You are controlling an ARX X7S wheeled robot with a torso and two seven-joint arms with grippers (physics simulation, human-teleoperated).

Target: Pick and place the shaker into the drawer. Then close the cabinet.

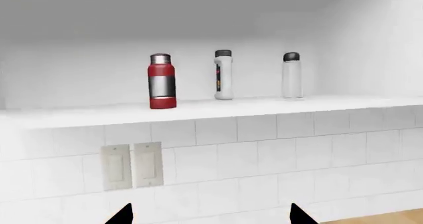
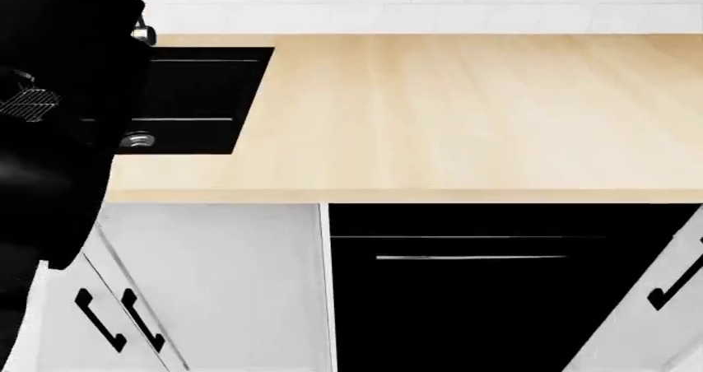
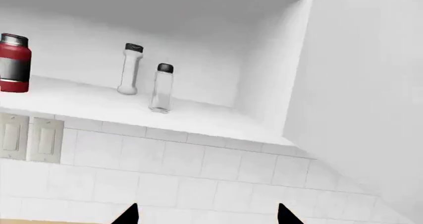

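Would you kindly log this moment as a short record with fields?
shaker: clear with a black top, upright on the white shelf
neighbours: white bottle and red bottle, same shelf
below shelf: white tiles, wall switches
countertop: wooden, black sink at its left
left pincer: open, empty
right pincer: open, empty
drawer: not visibly pulled out
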